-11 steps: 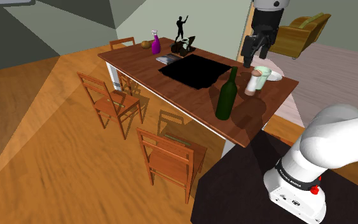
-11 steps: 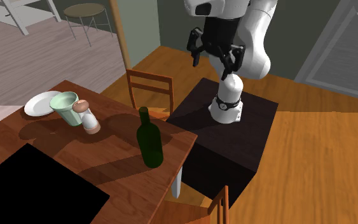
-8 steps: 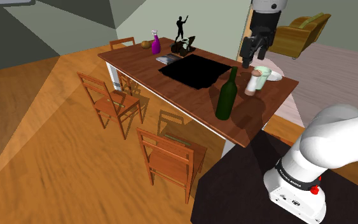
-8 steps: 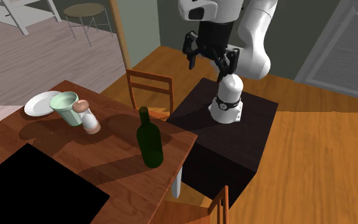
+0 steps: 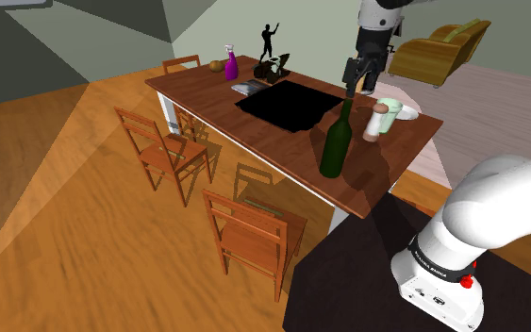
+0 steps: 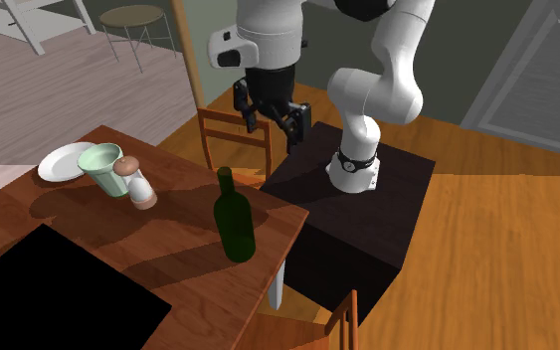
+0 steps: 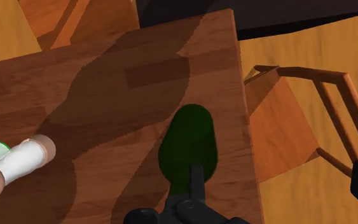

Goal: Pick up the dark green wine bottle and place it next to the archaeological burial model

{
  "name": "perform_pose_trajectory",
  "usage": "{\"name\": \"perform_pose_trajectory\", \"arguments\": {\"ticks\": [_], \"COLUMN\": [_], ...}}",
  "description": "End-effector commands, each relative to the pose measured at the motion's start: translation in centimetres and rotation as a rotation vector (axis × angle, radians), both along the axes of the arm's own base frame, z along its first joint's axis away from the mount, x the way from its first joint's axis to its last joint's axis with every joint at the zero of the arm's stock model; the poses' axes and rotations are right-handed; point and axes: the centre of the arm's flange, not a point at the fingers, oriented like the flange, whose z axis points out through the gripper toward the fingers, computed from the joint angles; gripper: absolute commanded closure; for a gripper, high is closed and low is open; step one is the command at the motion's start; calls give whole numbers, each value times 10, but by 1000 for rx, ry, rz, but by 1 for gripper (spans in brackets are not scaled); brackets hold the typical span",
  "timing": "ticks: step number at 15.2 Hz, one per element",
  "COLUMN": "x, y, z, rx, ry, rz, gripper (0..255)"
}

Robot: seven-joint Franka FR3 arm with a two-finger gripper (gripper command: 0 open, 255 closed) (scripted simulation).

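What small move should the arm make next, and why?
Probably shift sideways to centre over the green bottle: the open gripper hangs above it, but in the wrist view the bottle lies under one of the fingers, not between them.

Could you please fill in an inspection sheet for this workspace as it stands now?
Surface: wooden table, with a black rectangular area on it.
Job's things: dark green wine bottle upright near the table's corner; burial model at the far end, well apart from it.
Clutter: shaker, pale green cup, white plate, purple spray bottle, black figurine.
Gripper: gripper open, above the bottle, not touching it, holding nothing.
Cables: nothing seen.
Surroundings: wooden chairs, wood floor, yellow armchair.
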Motion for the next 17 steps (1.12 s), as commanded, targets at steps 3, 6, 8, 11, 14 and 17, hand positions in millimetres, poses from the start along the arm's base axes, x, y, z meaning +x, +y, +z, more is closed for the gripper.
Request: {"name": "perform_pose_trajectory", "arguments": {"ticks": [3, 6, 8, 11, 14, 17], "x": [34, 60, 76, 76, 76, 75], "y": [-39, -67, -85, -84, -84, -83], "z": [-23, -40, -52, -68, -84, -92], "rx": [26, 46, 59, 59, 59, 59], "ry": [-2, -2, -2, -2, -2, -2], "rz": [-5, -8, -11, -11, -11, -11], "gripper": [0, 0, 0, 0, 0, 0]}}
